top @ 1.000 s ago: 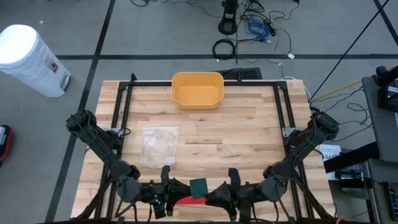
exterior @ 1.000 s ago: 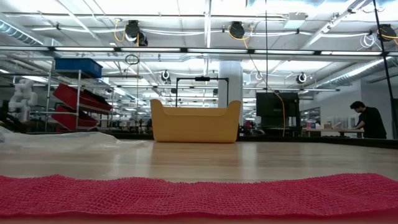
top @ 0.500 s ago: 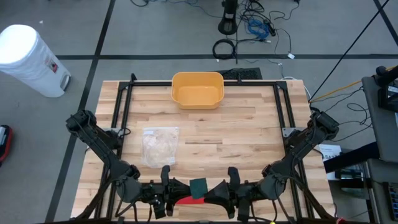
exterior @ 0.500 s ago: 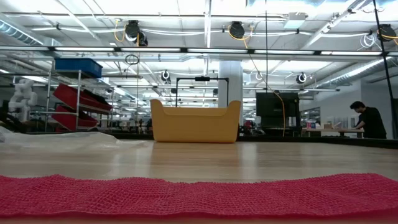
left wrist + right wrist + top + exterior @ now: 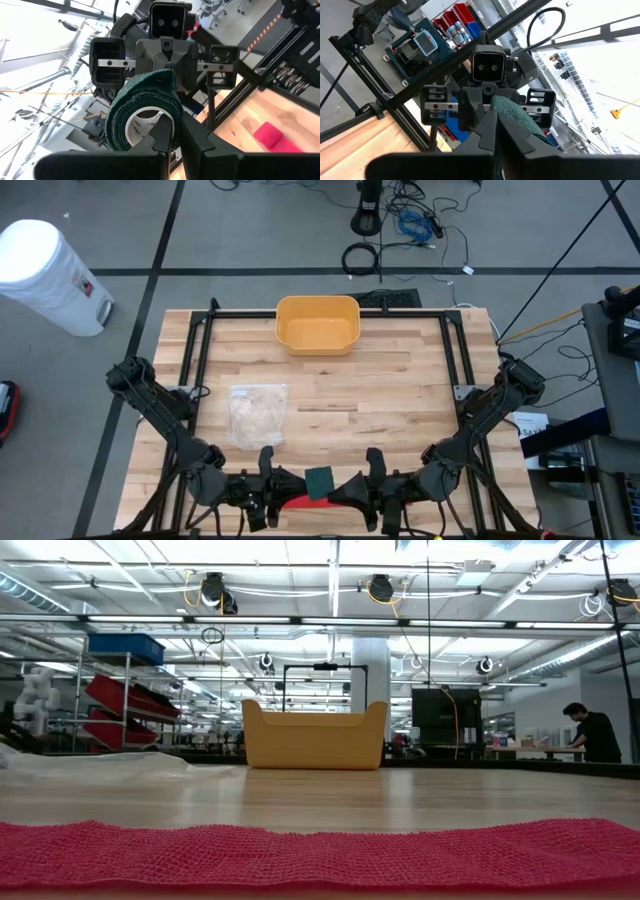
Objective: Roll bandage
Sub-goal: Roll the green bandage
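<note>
Presently held between left gripper (image 5: 290, 486) and right gripper (image 5: 345, 489), both clamped on green bandage roll (image 5: 142, 107) at table's near edge. Soft, light, springy — best pinched at its rim. Red bandage (image 5: 320, 852) flat alongside. Wooden table (image 5: 400, 390); yellow bin (image 5: 317, 324); plastic bag (image 5: 257, 415) — workshop beyond.
</note>
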`<act>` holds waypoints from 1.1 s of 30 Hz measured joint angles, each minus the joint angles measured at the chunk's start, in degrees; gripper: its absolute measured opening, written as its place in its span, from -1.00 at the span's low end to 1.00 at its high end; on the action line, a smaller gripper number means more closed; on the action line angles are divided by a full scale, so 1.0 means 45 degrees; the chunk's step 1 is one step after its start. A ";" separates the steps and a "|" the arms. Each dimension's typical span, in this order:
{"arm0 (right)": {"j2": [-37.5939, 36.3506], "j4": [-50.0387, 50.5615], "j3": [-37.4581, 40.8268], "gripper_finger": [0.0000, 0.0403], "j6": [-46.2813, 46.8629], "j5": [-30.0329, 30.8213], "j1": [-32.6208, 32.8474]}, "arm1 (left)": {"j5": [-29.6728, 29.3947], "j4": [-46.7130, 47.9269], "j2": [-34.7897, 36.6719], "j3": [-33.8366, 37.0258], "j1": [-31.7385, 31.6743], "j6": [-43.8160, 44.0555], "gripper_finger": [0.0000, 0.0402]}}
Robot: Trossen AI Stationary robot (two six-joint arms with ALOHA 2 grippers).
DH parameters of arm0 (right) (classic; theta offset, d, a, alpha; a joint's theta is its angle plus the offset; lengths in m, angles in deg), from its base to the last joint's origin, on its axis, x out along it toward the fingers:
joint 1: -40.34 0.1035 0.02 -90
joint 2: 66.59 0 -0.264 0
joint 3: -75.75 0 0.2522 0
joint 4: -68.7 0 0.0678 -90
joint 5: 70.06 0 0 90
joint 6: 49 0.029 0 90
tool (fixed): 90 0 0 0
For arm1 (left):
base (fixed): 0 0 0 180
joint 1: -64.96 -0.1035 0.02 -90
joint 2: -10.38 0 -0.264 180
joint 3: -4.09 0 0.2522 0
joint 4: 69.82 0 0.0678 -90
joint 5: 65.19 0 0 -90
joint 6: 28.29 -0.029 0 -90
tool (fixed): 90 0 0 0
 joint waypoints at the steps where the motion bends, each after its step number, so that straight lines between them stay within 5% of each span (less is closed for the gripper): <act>1: 0.0000 -0.0015 0.0000 -0.99 0.0042 0.0005 0.0041 | -0.0155 -0.0002 0.0000 0.0000 0.0000 -0.0128 -0.88; 23: -0.0015 0.0321 -0.0005 -1.00 0.2033 -0.0017 -0.0273 | -0.1458 -0.0002 0.0010 0.0000 0.0032 -0.1580 -0.88; 33: -0.0015 0.0459 -0.0005 -0.83 -0.0321 0.0616 0.0247 | -0.1944 0.0007 0.0010 0.0000 0.0010 -0.1587 -0.88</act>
